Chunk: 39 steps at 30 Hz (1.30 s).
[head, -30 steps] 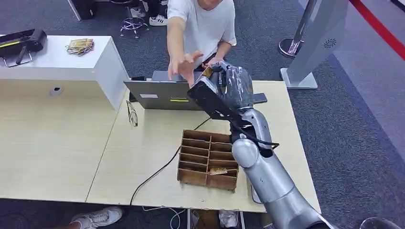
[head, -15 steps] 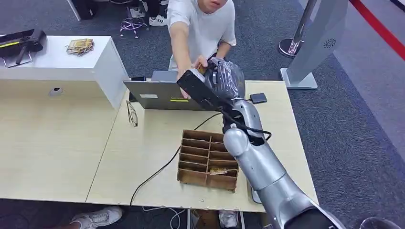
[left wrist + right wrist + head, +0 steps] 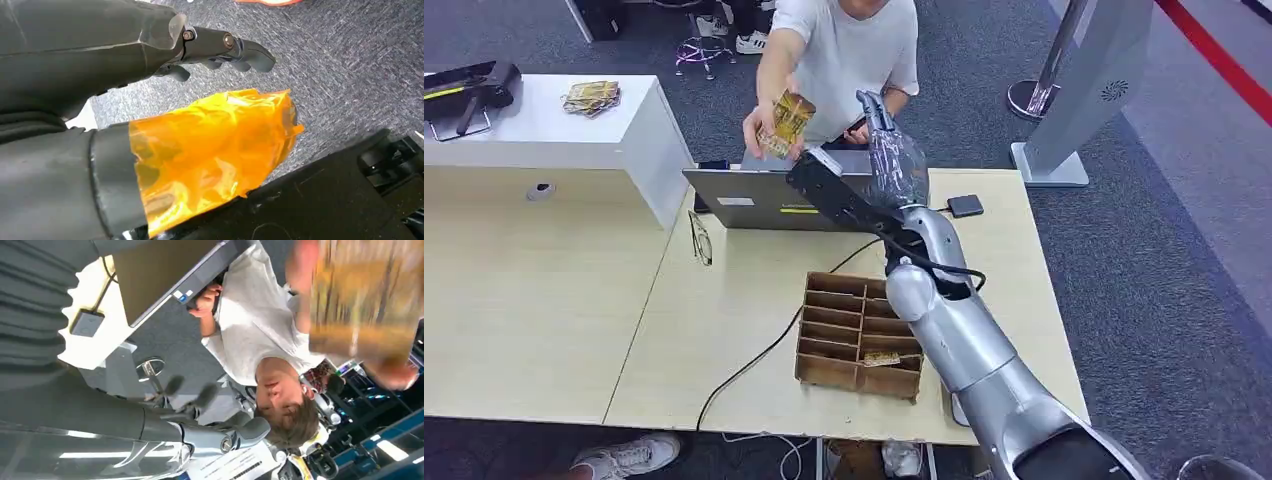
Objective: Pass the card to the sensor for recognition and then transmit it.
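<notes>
Right robot hand (image 3: 894, 160) is raised over the worktop's (image 3: 724, 300) far edge, fingers spread and holding nothing. A person's hand (image 3: 764, 125) holds the card (image 3: 786, 122) just beyond it. The handover looks complete; the next move is probably lowering the arm.

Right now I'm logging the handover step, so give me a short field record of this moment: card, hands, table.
card: yellow, held up by the person's hand, above the laptop
right hand: raised over the table's far edge, fingers apart, holding nothing
left hand: hanging over grey carpet, nothing in it
person: white shirt, behind the laptop
table: light wood, with a brown divided box holding one more card
</notes>
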Available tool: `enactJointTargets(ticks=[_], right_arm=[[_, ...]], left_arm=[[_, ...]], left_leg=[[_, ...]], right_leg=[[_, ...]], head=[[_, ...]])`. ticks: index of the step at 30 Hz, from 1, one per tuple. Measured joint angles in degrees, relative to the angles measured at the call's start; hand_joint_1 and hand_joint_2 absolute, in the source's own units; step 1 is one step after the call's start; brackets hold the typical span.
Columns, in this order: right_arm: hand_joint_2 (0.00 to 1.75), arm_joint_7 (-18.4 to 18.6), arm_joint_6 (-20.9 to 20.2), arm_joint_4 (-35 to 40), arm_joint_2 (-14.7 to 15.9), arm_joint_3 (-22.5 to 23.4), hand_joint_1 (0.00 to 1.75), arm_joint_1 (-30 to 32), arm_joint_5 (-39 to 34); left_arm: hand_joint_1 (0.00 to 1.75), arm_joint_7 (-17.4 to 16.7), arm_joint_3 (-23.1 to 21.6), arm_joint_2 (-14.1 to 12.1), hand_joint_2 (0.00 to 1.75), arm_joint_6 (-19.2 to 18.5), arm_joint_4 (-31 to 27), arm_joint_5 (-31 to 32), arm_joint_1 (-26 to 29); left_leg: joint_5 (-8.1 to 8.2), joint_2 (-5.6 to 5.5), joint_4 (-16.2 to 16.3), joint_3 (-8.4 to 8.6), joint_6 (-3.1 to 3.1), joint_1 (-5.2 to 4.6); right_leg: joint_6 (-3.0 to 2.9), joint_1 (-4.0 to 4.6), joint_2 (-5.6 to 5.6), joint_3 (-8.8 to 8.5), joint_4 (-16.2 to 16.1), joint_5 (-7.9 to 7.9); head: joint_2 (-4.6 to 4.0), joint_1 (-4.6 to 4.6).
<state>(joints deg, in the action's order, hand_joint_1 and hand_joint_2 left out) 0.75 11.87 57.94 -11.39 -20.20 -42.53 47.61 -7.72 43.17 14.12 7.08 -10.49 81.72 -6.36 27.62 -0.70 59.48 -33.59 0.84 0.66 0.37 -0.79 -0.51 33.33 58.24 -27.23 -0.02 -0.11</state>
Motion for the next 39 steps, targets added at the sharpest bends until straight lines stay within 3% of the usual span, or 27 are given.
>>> enactJointTargets(ticks=[12,25,26,39], right_arm=[[0.0,-4.64,-0.02,10.56,0.0,0.2,0.0,6.98,-4.22],[0.0,-14.8,0.79,26.16,1.51,-2.88,0.0,23.03,-13.42],[1.75,-15.48,0.92,26.76,1.68,-3.19,0.0,24.19,-13.71],[1.75,-19.93,3.17,30.51,3.85,-6.45,0.0,34.36,-14.54]], left_arm=[[0.0,0.28,0.15,-0.02,0.0,1.55,0.0,-2.47,0.1],[0.0,2.23,2.71,-0.09,0.0,4.09,0.0,-5.86,0.87],[0.0,2.25,2.86,-0.11,0.0,4.17,0.0,-6.12,0.97],[0.0,2.34,4.87,-0.11,0.0,4.63,0.0,-7.56,1.37]], left_leg=[[0.01,0.0,-0.01,-0.01,0.0,0.01],[0.04,0.0,-0.03,-0.03,0.01,0.0],[0.04,0.0,-0.03,-0.03,0.01,0.01],[0.04,0.01,-0.04,-0.03,0.01,0.01]], right_leg=[[0.0,0.01,0.01,0.01,-0.01,0.0],[-0.01,0.0,0.01,0.03,-0.03,-0.02],[-0.01,0.01,0.01,0.03,-0.03,-0.02],[0.0,0.0,0.01,0.03,-0.03,-0.04]], head=[[0.0,0.0],[0.0,0.0],[0.0,-0.02],[0.0,0.0]])
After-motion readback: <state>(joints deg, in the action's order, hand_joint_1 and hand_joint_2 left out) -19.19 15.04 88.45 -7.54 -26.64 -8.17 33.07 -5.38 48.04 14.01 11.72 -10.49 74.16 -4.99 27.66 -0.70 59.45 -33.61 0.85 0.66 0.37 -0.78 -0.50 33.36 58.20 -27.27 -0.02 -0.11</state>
